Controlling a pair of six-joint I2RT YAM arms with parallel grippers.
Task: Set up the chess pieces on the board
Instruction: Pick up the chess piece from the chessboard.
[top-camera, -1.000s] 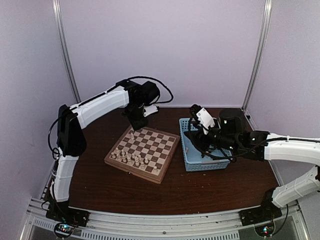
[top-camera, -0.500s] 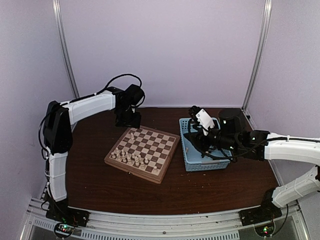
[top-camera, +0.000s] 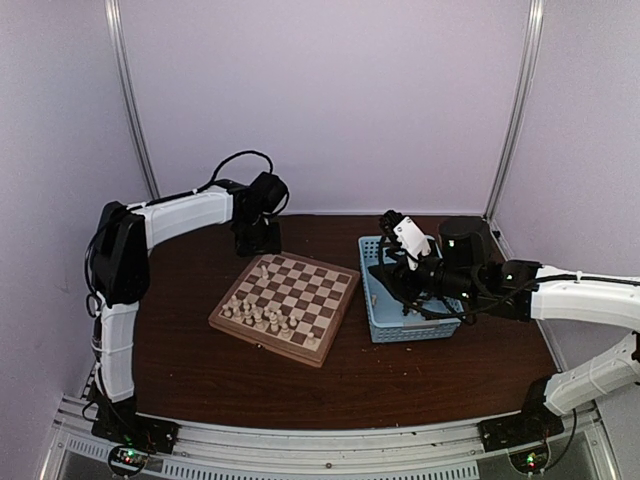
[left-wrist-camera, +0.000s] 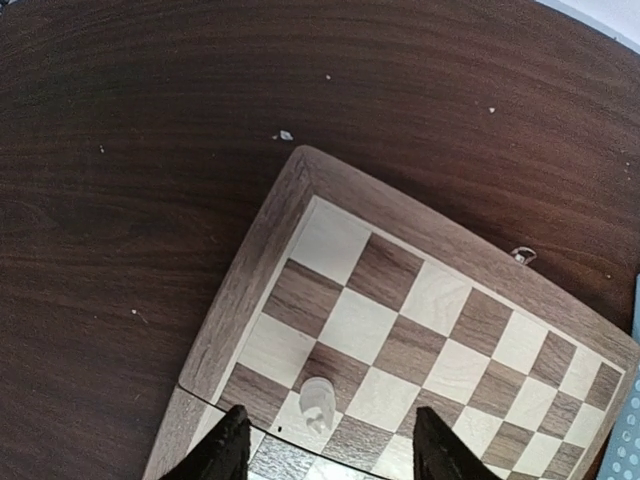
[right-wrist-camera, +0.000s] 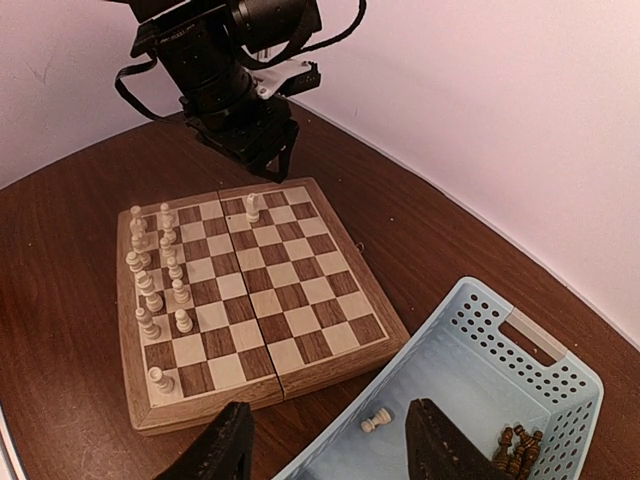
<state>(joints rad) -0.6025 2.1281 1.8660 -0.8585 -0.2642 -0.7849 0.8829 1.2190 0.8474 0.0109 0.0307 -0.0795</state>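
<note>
Both jaws are about half open with nothing in them: the left gripper (left-wrist-camera: 330, 452) hangs by the board's far corner, and the right gripper (right-wrist-camera: 335, 450) sits over the basket (right-wrist-camera: 556, 386). Board (top-camera: 285, 296) lies angled on the table (top-camera: 200, 370), just beside the basket on its left. White pieces (right-wrist-camera: 150, 270) stand in two rough rows along the edge nearest the left arm's base. A lone piece (left-wrist-camera: 318, 403), also white, stands near the far corner, close to the left gripper. Inside the basket there's a tipped piece (right-wrist-camera: 377, 420), white, lying on its side I think, plus a clump of dark pieces (right-wrist-camera: 515, 440) in one corner, too small to count.
</note>
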